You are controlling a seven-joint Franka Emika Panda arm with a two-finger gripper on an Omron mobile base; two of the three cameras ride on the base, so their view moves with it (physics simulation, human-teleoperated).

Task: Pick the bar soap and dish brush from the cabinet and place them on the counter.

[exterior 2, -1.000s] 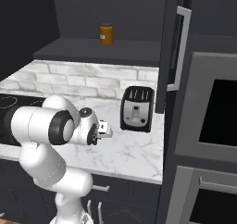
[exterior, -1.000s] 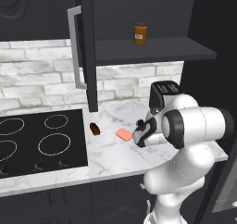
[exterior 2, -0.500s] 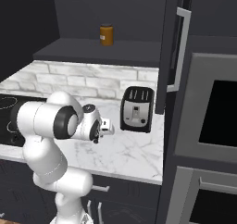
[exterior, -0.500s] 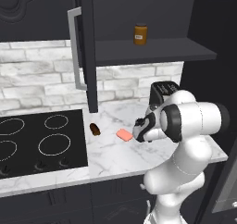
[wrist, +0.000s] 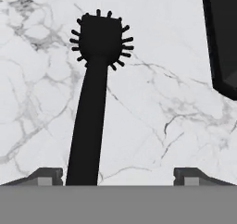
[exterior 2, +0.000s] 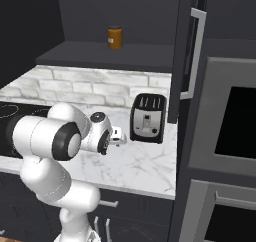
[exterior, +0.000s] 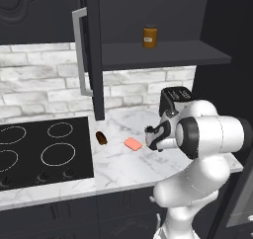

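A: Where is the small black dish brush with the bristly round head (wrist: 96, 79) lying?

B: I am seeing it on the white grey-veined marble counter (wrist: 157, 98), its handle beside the left fingertip. The two-finger gripper (wrist: 119, 176) is standing wide, gripping nothing. The flat salmon-pink bar soap (exterior: 132, 143) is lying nearby.

A: Risk?

B: Lifting crookedly, I am risking dragging the handle.

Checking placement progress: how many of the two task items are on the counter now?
2. The bar soap lies on the marble counter right of the cooktop; the dish brush lies on the counter beneath the open end effector.
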